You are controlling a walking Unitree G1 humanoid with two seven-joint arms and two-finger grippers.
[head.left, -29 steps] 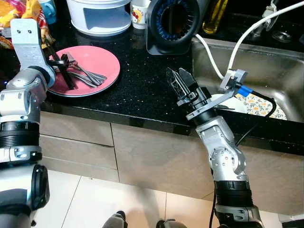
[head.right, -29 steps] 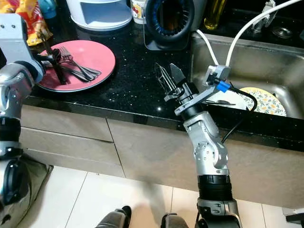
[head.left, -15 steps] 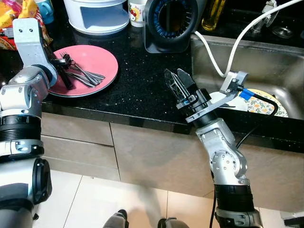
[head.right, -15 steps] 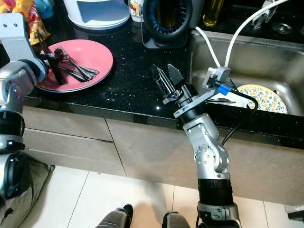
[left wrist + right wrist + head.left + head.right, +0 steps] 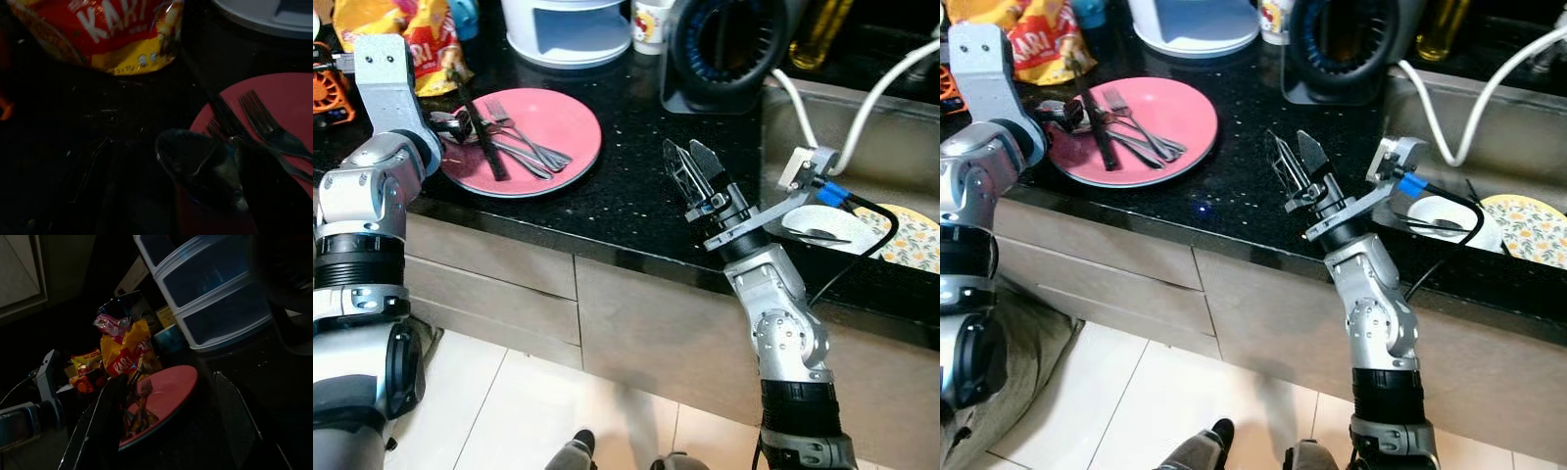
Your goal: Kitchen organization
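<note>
A: Fingers first. The right gripper [image 5: 693,168] has its two fingers spread, nothing between them, hovering over the black table [image 5: 617,186], just right of the pink plate [image 5: 563,127].

B: And the left gripper [image 5: 475,122]?

A: At the plate's left rim, among the forks [image 5: 524,149]. Whether it is pinching one, I cannot tell.

B: How to do this well?

A: I'd judge: take one fork by its handle, lift it straight up, and avoid dragging the rest off the plate.

B: Containers?

A: The plate holds several forks. The sink [image 5: 901,127], far right, holds a flowered plate [image 5: 913,243] and a white dish [image 5: 827,223].
</note>
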